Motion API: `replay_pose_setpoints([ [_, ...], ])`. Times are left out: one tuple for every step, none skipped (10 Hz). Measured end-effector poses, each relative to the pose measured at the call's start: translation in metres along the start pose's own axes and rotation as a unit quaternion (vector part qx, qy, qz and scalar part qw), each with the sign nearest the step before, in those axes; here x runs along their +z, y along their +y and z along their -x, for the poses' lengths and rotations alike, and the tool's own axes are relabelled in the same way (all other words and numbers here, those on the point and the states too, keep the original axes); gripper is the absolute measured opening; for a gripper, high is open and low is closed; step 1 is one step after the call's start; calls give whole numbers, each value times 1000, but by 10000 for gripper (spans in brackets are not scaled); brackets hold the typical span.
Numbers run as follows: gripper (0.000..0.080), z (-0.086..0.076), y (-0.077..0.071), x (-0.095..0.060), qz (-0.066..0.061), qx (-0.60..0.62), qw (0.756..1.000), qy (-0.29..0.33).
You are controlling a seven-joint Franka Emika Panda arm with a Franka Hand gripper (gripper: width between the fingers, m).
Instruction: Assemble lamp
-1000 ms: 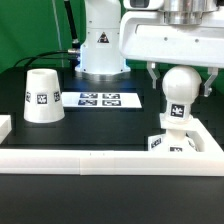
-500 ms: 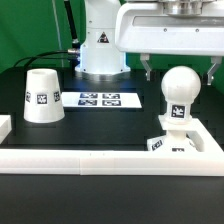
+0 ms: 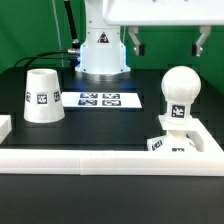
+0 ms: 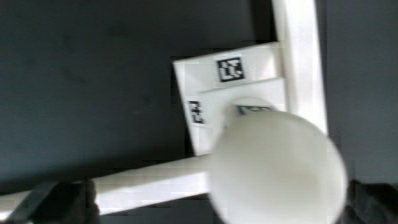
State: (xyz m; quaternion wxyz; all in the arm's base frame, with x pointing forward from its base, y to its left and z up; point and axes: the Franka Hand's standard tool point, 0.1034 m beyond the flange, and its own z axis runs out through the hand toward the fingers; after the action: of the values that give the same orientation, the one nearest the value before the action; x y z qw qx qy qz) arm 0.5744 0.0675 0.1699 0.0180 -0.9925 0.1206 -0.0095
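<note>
The white plastic ball-headed bulb (image 3: 178, 98) stands upright in the flat square white base (image 3: 173, 143), which sits in the corner formed by the long white rail (image 3: 100, 158) at the exterior view's right. The two-finger claw (image 3: 168, 42) hangs above the bulb, its fingers spread wide to either side and touching nothing. The wrist view looks straight down on the bulb's round head (image 4: 276, 162), with the tagged base (image 4: 231, 85) beyond it.

The white truncated-cone shade (image 3: 41, 96) rests wide end down on the dark desk (image 3: 110, 120), well apart from the bulb, at the exterior view's left, just beside the marker board (image 3: 99, 99).

By my reading the bulb is seated and the shade is the part left to fit. The risks follow from that:

- The pictures do not show how firmly the bulb is seated in the base. If it sits loose, a knock from the shade coming down could tilt it.
- The shade's wall is smooth and sloped, so a grip taken on it may slip upward and let it drop.
- Carried across low, the shade could strike the ball head sideways and shove the base out of its corner.
- Lowered off-centre, the shade's rim could catch on the ball and settle crooked.
</note>
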Motion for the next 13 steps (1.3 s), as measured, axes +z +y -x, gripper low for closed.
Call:
replay_pose_setpoints([
  [699, 3, 14, -6, 0, 10, 1000, 5],
  [699, 7, 35, -6, -2, 24, 1000, 7],
  [699, 9, 53, -2, -4, 32, 999, 7],
  [699, 8, 72, 6, -2, 33, 999, 12],
  [699, 8, 86, 15, -1, 38, 999, 9],
  [699, 7, 88, 22, 1, 39, 999, 7],
  [699, 7, 86, 22, 1, 38, 999, 7],
  [699, 7, 86, 22, 1, 38, 999, 7],
  [699, 8, 86, 22, 1, 38, 999, 6],
  [699, 8, 86, 22, 1, 38, 999, 6],
  [699, 8, 86, 23, 1, 37, 999, 6],
  [699, 11, 86, 25, 2, 38, 999, 3],
  [699, 20, 88, 30, 3, 35, 999, -4],
])
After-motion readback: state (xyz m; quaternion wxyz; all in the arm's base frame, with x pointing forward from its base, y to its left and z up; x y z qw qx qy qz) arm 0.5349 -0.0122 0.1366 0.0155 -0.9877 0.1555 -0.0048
